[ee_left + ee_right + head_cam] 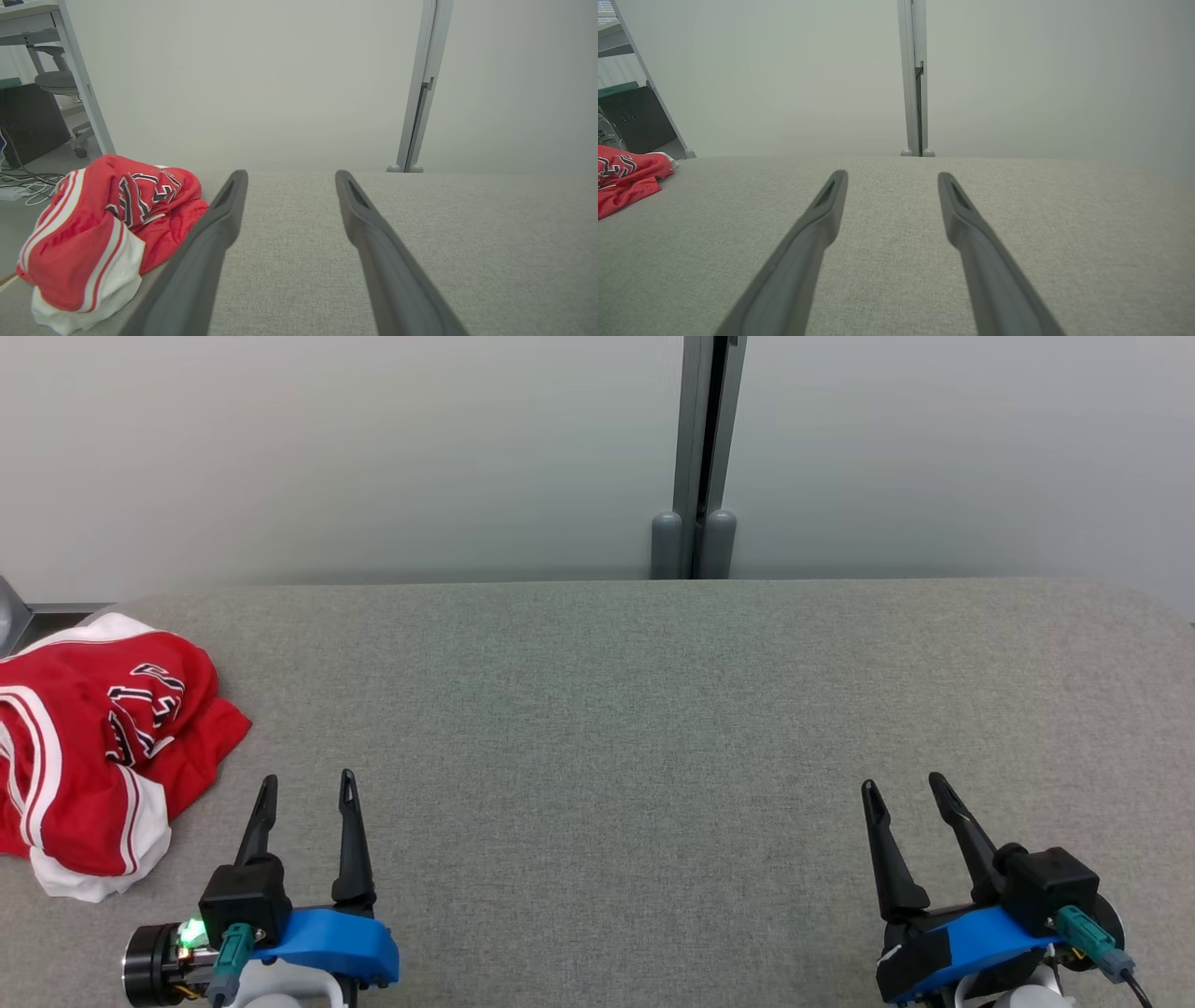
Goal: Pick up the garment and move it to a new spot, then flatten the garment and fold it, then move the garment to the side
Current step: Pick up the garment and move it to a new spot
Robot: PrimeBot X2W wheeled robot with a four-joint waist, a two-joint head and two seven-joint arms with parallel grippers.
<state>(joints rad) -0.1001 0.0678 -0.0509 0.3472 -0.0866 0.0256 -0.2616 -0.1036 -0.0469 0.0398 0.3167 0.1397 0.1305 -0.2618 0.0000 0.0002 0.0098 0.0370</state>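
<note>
Head view first: the grey cloth-covered worktop (635,728) takes up most of what I can see, running back to a pale wall (373,448) split by a grey post (705,457). The garment (84,756), red with white bands and dark lettering, lies in a crumpled heap at the worktop's far left edge, part of it running off the side of the picture. In the left wrist view it sits as a loose mound just to the left of that arm, near it but not touching. In the right wrist view a red corner shows far off to the left, well apart from that arm.

The left gripper (308,789) sits low at the near left and the right gripper (906,786) at the near right, both pointing away across the bare cloth. On each, the fingers (219,219) are spread wide with nothing between them.

To my eye this is the very first step, with the pick-up not yet begun. The next move looks like the left arm's job: turn towards the heap, come down over a raised fold and pinch through enough layers that the cloth lifts as one bundle. The bare middle of the worktop looks a fair place to carry it.
</note>
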